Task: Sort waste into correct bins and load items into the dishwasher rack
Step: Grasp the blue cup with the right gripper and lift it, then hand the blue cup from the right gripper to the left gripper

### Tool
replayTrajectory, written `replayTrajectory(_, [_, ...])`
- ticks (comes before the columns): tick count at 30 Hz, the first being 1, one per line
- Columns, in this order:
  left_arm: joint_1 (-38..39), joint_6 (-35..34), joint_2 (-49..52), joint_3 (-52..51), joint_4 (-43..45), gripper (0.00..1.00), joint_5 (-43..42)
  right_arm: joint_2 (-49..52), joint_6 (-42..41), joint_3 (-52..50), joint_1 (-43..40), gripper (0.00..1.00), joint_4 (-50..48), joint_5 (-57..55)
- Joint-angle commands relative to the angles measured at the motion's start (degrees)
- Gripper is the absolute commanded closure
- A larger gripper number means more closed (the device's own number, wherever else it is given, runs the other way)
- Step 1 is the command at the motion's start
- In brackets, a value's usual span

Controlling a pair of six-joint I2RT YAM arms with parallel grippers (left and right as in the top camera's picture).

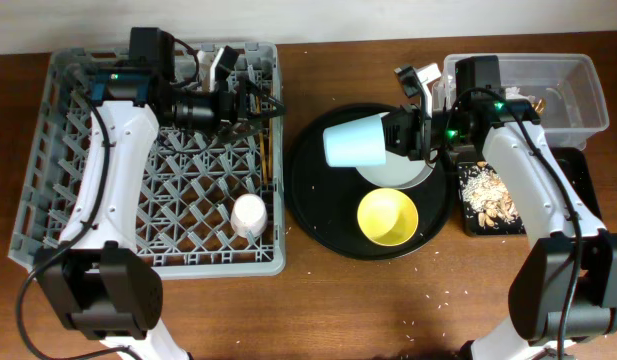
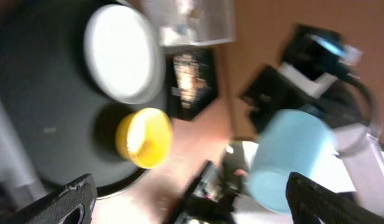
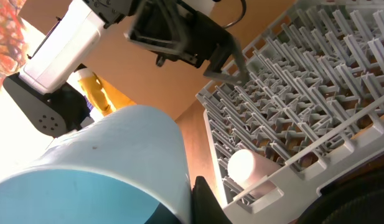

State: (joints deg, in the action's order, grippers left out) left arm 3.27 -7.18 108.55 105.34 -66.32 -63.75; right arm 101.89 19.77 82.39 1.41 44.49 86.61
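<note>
**Light blue cup held over the round tray**

The right tool (image 1: 381, 138) is clamped on the light blue cup (image 1: 354, 142), which lies on its side in the air above the round black tray (image 1: 310, 205), over the white plate (image 1: 396, 176) and behind the yellow bowl (image 1: 388, 217). The left tool (image 1: 271, 105), spread wide and empty, hovers at the right edge of the dishwasher rack (image 1: 58, 150). The pale pink cup (image 1: 249, 215) sits in the rack's near right part. Food scraps (image 1: 488, 192) lie in the shallow black tray (image 1: 580, 165), with the clear tub (image 1: 573, 75) just behind it on the tabletop (image 1: 388, 300).

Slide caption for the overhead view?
Right gripper holds the light blue cup above the round black tray; left gripper hovers open over the grey rack.
</note>
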Motion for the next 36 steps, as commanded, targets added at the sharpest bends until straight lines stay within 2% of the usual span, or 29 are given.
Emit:
replayTrajectory(1, [1.42, 1.75, 0.09, 0.83, 0.11, 0.03, -10.25, -1.09, 0.79, 0.44, -0.20, 0.96, -0.76, 2.27])
replayTrajectory(3, [2.36, 1.75, 0.09, 0.83, 0.11, 0.03, -13.97, -1.09, 0.79, 0.44, -0.13, 0.96, -0.79, 2.27])
replayTrajectory(6, [3.91, 1.73, 0.09, 0.83, 0.13, 0.03, -14.71, -1.09, 0.33, 0.44, 0.22, 0.96, -1.57, 2.27])
replayTrajectory(10, [7.26, 1.70, 0.09, 0.83, 0.11, 0.03, -14.51, -1.09, -11.78, 0.44, 2.43, 0.96, -15.19, 1.27])
replayTrajectory(18, [9.81, 1.68, 0.09, 0.83, 0.11, 0.03, -14.95, -1.07, -19.21, 0.44, 3.10, 0.96, -23.06, -2.25])
replayTrajectory(22, [9.88, 1.68, 0.09, 0.83, 0.09, 0.03, -16.28, -1.07, -25.97, 0.44, 7.56, 0.96, -29.83, -9.20])
replayTrajectory(28, [10.99, 1.70, 0.09, 0.83, 0.09, 0.04, -16.46, -1.03, -29.77, 0.44, 9.57, 0.96, -32.15, -17.07])
replayTrajectory(30, [10.99, 1.70, 0.09, 0.83, 0.04, 0.11, -16.48, -1.03, -32.52, 0.44, 9.57, 0.96, -32.94, -20.92])
replayTrajectory(31, [10.99, 1.70, 0.09, 0.83, 0.04, 0.20, -16.48, -1.03, -32.52, 0.44, 9.57, 0.96, -32.98, -20.92])
replayTrajectory(34, [10.99, 1.70, 0.09, 0.83, 0.07, 0.35, -16.44, -1.03, -32.52, 0.44, 9.57, 0.96, -32.96, -20.92])
replayTrajectory(36, [10.99, 1.70, 0.09, 0.83, 0.07, 0.39, -16.41, -1.03, -32.52, 0.44, 9.57, 0.95, -32.96, -20.92])
